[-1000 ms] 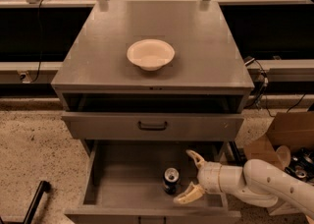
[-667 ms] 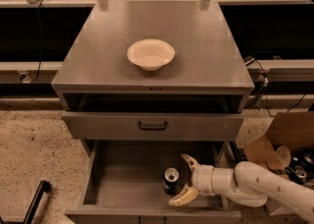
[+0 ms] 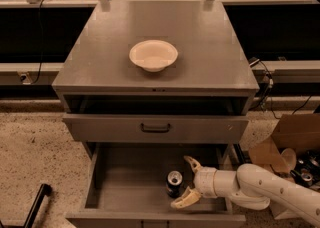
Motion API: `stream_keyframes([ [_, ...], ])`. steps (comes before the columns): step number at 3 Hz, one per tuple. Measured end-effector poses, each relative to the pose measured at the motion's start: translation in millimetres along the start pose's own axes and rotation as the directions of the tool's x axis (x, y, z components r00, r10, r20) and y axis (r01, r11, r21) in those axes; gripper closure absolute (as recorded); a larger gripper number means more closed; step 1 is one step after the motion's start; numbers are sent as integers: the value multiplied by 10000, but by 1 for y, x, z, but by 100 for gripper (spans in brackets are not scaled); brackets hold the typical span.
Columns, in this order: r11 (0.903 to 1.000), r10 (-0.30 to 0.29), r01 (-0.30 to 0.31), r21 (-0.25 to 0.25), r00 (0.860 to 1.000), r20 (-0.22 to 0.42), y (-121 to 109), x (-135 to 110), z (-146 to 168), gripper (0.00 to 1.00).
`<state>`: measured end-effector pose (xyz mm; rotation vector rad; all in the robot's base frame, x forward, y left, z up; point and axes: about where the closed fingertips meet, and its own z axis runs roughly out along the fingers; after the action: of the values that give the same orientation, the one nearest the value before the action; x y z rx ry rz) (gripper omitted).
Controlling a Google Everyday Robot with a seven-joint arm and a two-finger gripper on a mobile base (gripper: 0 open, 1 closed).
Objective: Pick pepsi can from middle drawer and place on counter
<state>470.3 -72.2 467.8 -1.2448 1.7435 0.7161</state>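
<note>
So the tool (image 3: pixel 181 182) has slid in from 3 o'clock this last second and now straddles the pepsi can (image 3: pixel 174 181), wide open, nothing gripped yet. Can's upright in the middle drawer (image 3: pixel 125 184), toward its 4 o'clock. Squeeze probably next.

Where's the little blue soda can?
The small dark blue pepsi can stands in the open grey metal middle drawer, right of centre in the camera view, with the open white gripper at its right.

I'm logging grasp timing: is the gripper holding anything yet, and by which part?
Nothing yet. The gripper is open inside the middle drawer, its fingers spread beside the pepsi can, not closed on it.
</note>
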Motion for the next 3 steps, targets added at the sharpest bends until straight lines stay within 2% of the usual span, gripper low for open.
stream_keyframes([
  [1, 9997, -81, 81, 218, 10000, -1, -6, 3, 7, 0],
  [2, 9994, -153, 145, 310, 9995, 271, -12, 6, 14, 0],
  [3, 9983, -254, 236, 528, 9991, 341, -15, 12, 18, 14],
])
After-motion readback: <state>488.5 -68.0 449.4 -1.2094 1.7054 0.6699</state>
